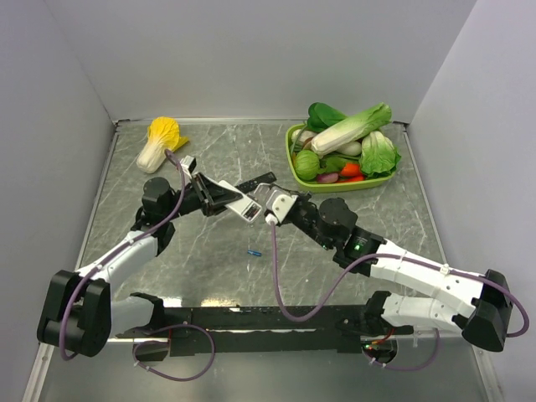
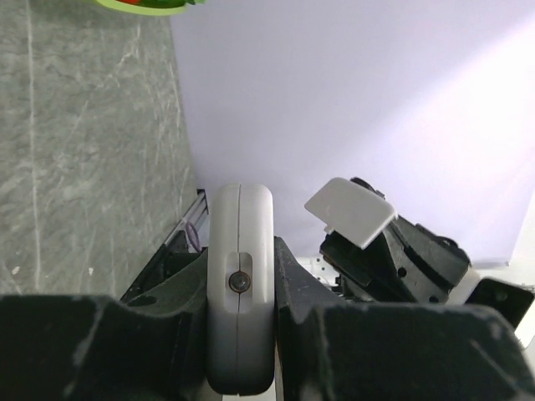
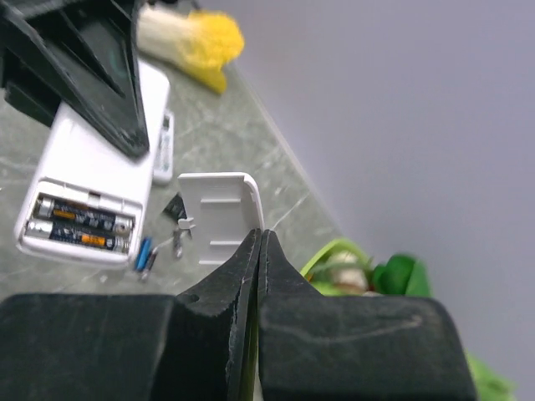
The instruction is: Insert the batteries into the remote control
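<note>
My left gripper (image 1: pixel 219 194) is shut on the white remote control (image 1: pixel 239 203) and holds it above the table, back side up. In the left wrist view the remote (image 2: pixel 240 276) stands edge-on between the fingers. In the right wrist view its battery compartment (image 3: pixel 79 227) is open, with two batteries lying in it side by side. My right gripper (image 1: pixel 272 203) is shut on the white battery cover (image 3: pixel 217 215), just right of the remote's open end. The cover also shows in the left wrist view (image 2: pixel 349 210). One loose blue battery (image 1: pixel 254 251) lies on the table below the remote.
A slim black remote (image 1: pixel 256 181) lies behind the grippers. A green tray (image 1: pixel 291 151) of toy vegetables stands at the back right. A yellow toy cabbage (image 1: pixel 159 141) lies at the back left. Grey walls enclose the table.
</note>
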